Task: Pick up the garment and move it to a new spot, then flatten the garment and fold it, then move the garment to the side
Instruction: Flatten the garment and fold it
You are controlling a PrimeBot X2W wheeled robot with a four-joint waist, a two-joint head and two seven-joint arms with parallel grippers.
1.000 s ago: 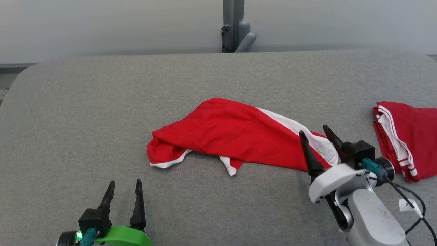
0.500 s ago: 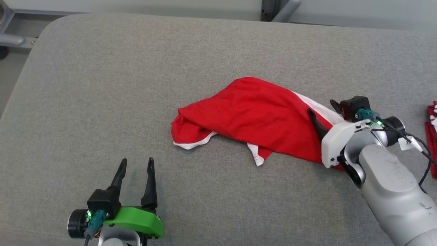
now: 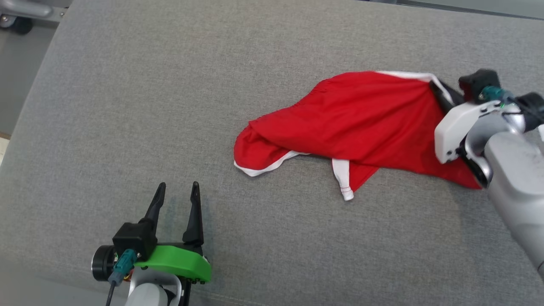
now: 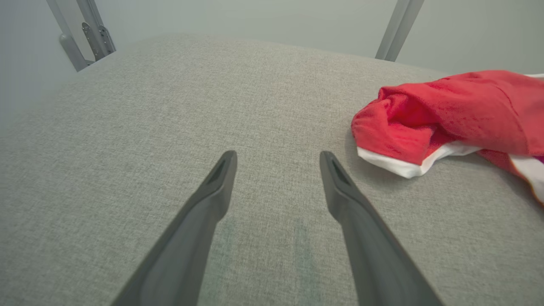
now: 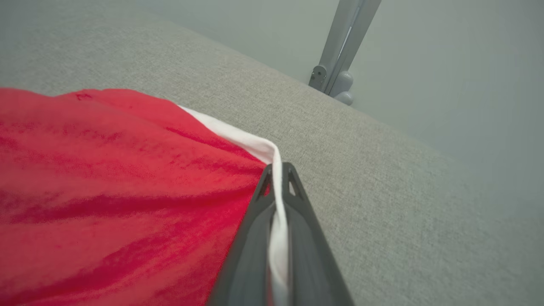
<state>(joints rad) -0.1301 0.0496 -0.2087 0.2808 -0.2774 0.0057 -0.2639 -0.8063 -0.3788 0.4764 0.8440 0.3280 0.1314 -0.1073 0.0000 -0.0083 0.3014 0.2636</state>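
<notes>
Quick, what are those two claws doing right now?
Left gripper: open, holding nothing.
Right gripper: shut on the red garment, pinching its white edge.
</notes>
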